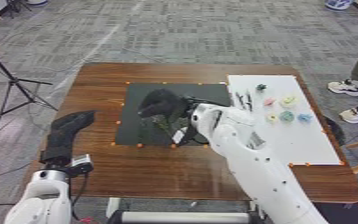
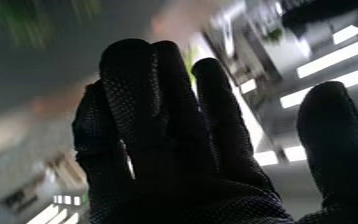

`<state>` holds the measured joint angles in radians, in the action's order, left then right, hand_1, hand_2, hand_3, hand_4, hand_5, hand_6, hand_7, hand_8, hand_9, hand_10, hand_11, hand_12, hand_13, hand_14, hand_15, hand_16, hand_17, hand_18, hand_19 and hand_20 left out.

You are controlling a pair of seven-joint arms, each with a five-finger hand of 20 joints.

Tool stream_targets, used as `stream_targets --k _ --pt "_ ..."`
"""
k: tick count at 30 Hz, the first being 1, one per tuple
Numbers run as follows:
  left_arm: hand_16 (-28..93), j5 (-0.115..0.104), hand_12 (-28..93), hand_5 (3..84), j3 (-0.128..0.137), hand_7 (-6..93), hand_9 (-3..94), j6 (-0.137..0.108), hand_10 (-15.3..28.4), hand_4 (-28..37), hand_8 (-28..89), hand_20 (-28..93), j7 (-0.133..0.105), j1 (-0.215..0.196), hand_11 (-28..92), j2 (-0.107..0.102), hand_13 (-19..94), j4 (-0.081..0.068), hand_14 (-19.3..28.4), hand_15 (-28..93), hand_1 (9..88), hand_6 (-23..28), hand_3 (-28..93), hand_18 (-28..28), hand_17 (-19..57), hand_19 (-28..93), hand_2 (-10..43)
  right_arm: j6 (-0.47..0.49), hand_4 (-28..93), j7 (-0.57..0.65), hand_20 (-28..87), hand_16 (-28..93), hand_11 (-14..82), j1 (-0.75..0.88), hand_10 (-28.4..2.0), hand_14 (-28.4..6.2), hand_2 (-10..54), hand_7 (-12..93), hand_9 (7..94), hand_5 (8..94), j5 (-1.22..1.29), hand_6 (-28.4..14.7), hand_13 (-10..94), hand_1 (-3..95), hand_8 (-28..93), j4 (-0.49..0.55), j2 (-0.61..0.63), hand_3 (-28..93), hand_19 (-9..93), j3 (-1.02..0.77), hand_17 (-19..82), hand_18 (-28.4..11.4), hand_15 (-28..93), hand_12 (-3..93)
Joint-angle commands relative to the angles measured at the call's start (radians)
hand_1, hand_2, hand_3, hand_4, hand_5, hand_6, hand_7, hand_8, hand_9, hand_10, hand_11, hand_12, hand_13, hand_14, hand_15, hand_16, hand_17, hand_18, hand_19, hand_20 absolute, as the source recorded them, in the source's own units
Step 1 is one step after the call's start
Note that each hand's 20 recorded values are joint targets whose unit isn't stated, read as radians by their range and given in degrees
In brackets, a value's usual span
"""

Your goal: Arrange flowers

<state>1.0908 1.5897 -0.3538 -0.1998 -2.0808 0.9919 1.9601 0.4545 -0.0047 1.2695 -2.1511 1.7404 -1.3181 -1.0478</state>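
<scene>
In the head view my right hand (image 1: 162,103) is over the black mat (image 1: 140,132), with green leafy stems (image 1: 164,123) just below it on the near side. How far the hand is above them I cannot tell. The right wrist view has this hand (image 2: 171,150) open, fingers straight and thumb apart, with nothing held between them; blurred greenery (image 2: 33,22) lies beyond the fingertips. My left hand (image 1: 66,131) is open and relaxed over the table's left side. Small flower heads, including pink (image 1: 269,101), yellow (image 1: 288,101) and blue (image 1: 305,117), lie on the white board.
The white board (image 1: 291,145) covers the right side of the brown table (image 1: 149,180). It also bears a dark green piece (image 1: 261,87) and thin dark stems (image 1: 244,100) by its left edge. Orange markers edge the mat. A tripod (image 1: 14,80) stands on the floor at left.
</scene>
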Motion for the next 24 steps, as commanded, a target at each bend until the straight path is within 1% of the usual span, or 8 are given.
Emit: stream_targets --k 1,3,5,6,12,17,20,24 --pt "0 -0.005 11 51.8 0.043 20.9 46.7 -0.034 13.0 -18.5 -8 18 0.0 -0.056 22 0.011 37 0.015 16.8 22 29.5 3.8 72 11.6 7.2 11 3.3 -0.175 -13 0.017 51 33 10.7 0.168 -16.7 -16.9 4.3 18 65.0 48.3 -0.074 -3.5 63 18.8 -9 0.255 0.263 69 73 -0.238 27 -26.8 59 14.4" --pt "0 -0.006 11 51.8 0.045 20.9 46.7 -0.034 13.0 -18.6 -8 18 -0.005 -0.057 22 0.01 37 0.016 16.8 22 29.6 3.7 72 11.6 7.2 12 3.4 -0.161 -15 0.038 50 32 10.7 0.244 -16.2 -17.4 1.8 18 64.1 47.6 -0.081 -3.4 59 18.7 -9 0.294 0.299 67 68 -0.333 24 -25.9 57 14.6" --pt "0 0.008 11 51.8 0.05 20.9 46.7 -0.03 13.0 -18.6 -8 18 -0.005 -0.064 22 0.013 37 0.021 16.7 22 29.7 3.8 71 11.6 7.2 12 3.4 -0.154 -20 0.057 46 29 10.1 0.322 -16.4 -18.5 -3.2 18 61.7 46.1 -0.069 -3.6 55 14.8 -9 0.309 0.327 64 62 -0.428 21 -24.9 49 14.8" --pt "0 0.006 11 51.8 0.052 20.9 46.8 -0.028 13.0 -18.6 -8 18 -0.006 -0.065 22 0.013 37 0.022 16.8 22 29.7 3.8 71 11.6 7.3 11 3.5 -0.151 -23 0.069 45 28 10.0 0.361 -16.5 -18.8 -5.5 18 61.3 46.0 -0.065 -3.8 54 13.1 -9 0.312 0.338 62 59 -0.475 20 -24.8 46 14.9" --pt "0 0.006 11 51.9 0.055 21.0 46.9 -0.028 13.0 -18.5 -8 18 -0.005 -0.08 22 0.016 37 0.029 16.8 22 29.7 3.7 71 11.6 7.3 11 3.7 -0.19 -24 0.076 45 28 11.2 0.497 -17.2 -18.5 -8.3 16 65.1 50.3 -0.118 -4.9 58 11.3 -8 0.233 0.437 58 61 -0.627 22 -25.6 47 15.6" --pt "0 0.004 11 51.9 0.053 21.0 46.9 -0.033 13.0 -18.4 -8 18 -0.009 -0.089 22 0.018 37 0.034 16.8 22 29.8 3.7 71 11.6 7.2 12 3.7 -0.347 -21 0.05 47 30 15.4 0.532 -15.9 -16.7 -9.5 19 69.3 52.3 -0.214 -3.9 61 15.9 -9 0.152 0.494 65 65 -0.632 25 -25.4 53 17.3" --pt "0 0.007 11 51.9 0.049 21.0 46.9 -0.027 13.0 -18.3 -8 18 -0.008 -0.083 22 0.015 37 0.033 16.7 22 29.7 3.7 71 11.6 7.2 12 3.6 -0.429 -21 0.047 49 31 17.9 0.554 -15.1 -16.0 -9.5 21 71.4 52.2 -0.18 -3.0 63 18.1 -9 0.138 0.508 66 68 -0.643 26 -25.4 56 18.2" --pt "0 0.003 11 51.8 0.055 21.0 46.9 -0.035 13.0 -18.3 -8 18 -0.008 -0.092 22 0.015 37 0.037 16.8 22 29.6 3.7 71 11.6 7.2 12 3.5 -0.504 -21 0.039 50 32 20.6 0.527 -14.7 -15.8 -9.5 22 73.9 53.3 -0.189 -2.6 65 18.7 -10 0.137 0.518 66 70 -0.602 27 -25.8 60 19.1"
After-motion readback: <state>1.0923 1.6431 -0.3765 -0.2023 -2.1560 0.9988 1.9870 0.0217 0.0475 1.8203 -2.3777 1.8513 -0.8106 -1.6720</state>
